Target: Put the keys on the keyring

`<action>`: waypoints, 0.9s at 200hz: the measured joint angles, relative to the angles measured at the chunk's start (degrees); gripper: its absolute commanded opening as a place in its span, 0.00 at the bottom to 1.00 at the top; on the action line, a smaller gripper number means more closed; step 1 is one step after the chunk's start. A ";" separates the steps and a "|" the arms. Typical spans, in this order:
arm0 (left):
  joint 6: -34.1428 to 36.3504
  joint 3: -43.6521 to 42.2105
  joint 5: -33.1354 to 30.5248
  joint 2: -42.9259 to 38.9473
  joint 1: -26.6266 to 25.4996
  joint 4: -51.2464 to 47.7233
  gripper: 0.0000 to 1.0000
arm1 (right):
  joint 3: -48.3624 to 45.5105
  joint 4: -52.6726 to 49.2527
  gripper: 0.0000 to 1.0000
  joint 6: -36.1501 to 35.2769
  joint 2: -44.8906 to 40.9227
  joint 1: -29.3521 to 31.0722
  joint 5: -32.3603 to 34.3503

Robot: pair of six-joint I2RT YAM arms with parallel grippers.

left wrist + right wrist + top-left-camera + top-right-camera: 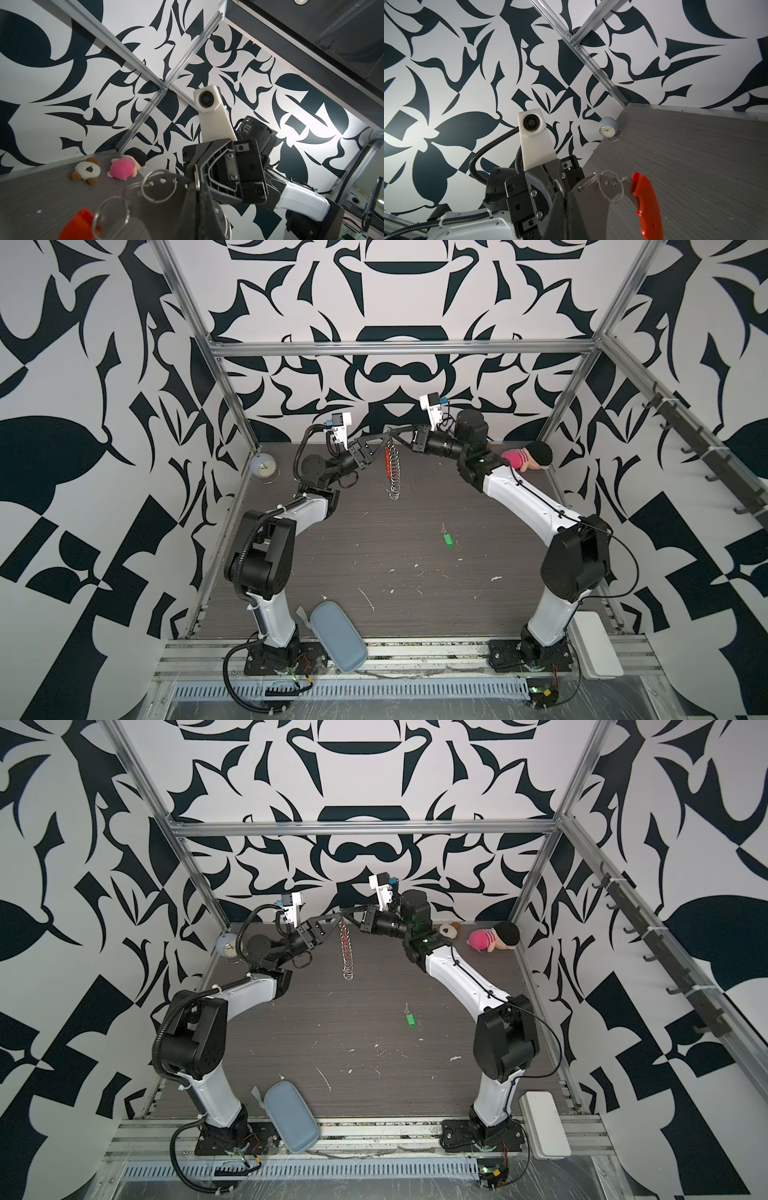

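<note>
Hanging at back centre in both top views, the keyring [392, 472] [347, 952] is pinched at its top by two closed grippers, the left gripper [382, 440] and the right gripper [394, 434], whose tips are met there. Its red bar [646, 207] and small rings are seen dangling below. The keys [447, 538], green tag included, are seen lying flat on the table [374, 556], right of centre, well apart from the keyring, untouched.

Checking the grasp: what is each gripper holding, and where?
Left gripper and right gripper both pinch the keyring at its top end; it hangs free below.
</note>
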 measured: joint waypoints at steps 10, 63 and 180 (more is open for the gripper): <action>0.09 -0.02 0.28 0.04 0.00 -0.37 0.07 | 0.00 -1.44 0.00 -1.53 -0.48 0.11 0.96; 8.81 -1.14 2.71 -2.14 1.42 -7.98 0.21 | -0.02 -11.74 0.00 -12.79 -4.92 0.63 6.82; 45.57 12.87 17.46 -9.64 3.85 -53.79 0.21 | 4.13 -27.02 0.00 -37.05 -6.62 0.59 5.86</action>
